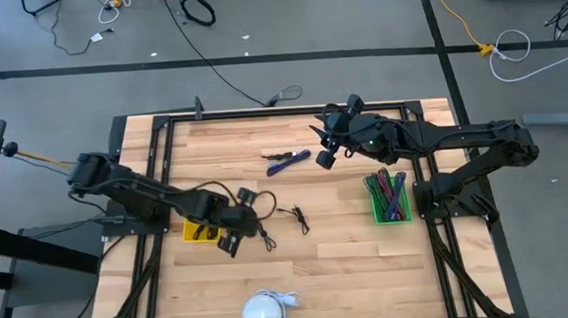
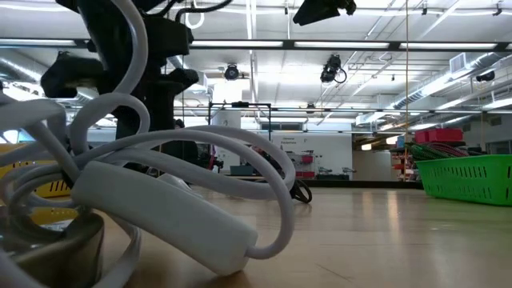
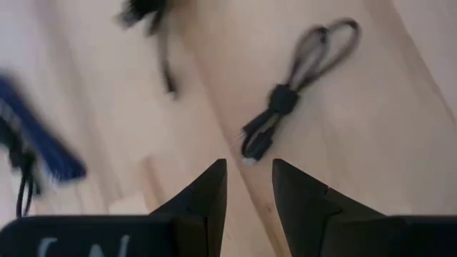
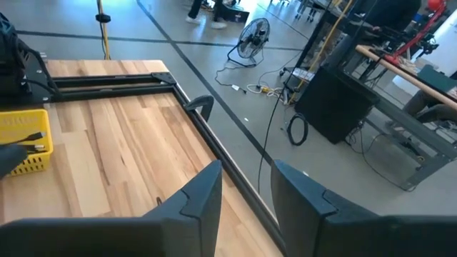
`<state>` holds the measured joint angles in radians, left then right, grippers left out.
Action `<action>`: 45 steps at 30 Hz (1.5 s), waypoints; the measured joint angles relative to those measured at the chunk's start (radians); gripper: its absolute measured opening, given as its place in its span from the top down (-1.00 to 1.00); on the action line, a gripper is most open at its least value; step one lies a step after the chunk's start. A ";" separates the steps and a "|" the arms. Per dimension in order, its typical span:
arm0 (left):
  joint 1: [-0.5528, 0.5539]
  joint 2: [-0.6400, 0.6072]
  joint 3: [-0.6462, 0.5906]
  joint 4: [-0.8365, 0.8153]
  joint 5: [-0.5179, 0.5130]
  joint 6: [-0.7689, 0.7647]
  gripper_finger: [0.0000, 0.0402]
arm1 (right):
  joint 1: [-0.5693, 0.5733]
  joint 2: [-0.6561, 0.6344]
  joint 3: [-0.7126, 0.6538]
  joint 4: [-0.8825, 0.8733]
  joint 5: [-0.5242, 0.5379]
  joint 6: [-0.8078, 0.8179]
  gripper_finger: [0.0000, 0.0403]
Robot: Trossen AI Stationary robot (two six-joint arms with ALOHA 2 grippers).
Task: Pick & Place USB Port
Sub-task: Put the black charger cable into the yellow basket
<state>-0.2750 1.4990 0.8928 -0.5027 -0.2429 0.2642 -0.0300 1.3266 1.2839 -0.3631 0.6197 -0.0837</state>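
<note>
Table (image 1: pixel 352 265): wooden top, black frame round the edges.

Right arm reaches in from the right edge toward the far middle; right gripper (image 4: pixel 246 187) held up off the wood, fingers apart, nothing between them. It looks to be waiting.

Left arm comes in from the left edge; left gripper (image 3: pixel 248 187) hovers over the middle-left of the table, fingers a little apart and empty.

Green basket (image 1: pixel 389 198) near the right edge, holding bundled cables. Yellow bin (image 1: pixel 197 231) near the left edge, just beside the left gripper. White cable coil (image 1: pixel 264 312) at the near edge, middle. Blue cable (image 1: pixel 288 161) toward the far middle.

USB cable (image 3: pixel 285 96): small dark bundle, tied at its waist, loop at one end, plugs at the other. Lies flat on the wood in the middle of the table, just ahead of the left fingertips, not touching them. A second dark cable (image 1: pixel 253 198) lies close by.

Handling, my judgement: light, soft, floppy; loose ends will dangle. The tied waist is the thickest and firmest part, so take hold there. Flat on wood, so the fingers must come right down.
</note>
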 joint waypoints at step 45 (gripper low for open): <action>0.070 0.286 0.128 0.058 0.218 0.135 0.97 | 0.000 0.000 0.000 -0.111 -0.008 0.050 0.39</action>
<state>-0.2051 1.7846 1.0213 -0.4449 -0.0254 0.3987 -0.0301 1.3266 1.2839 -0.4740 0.6121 -0.0340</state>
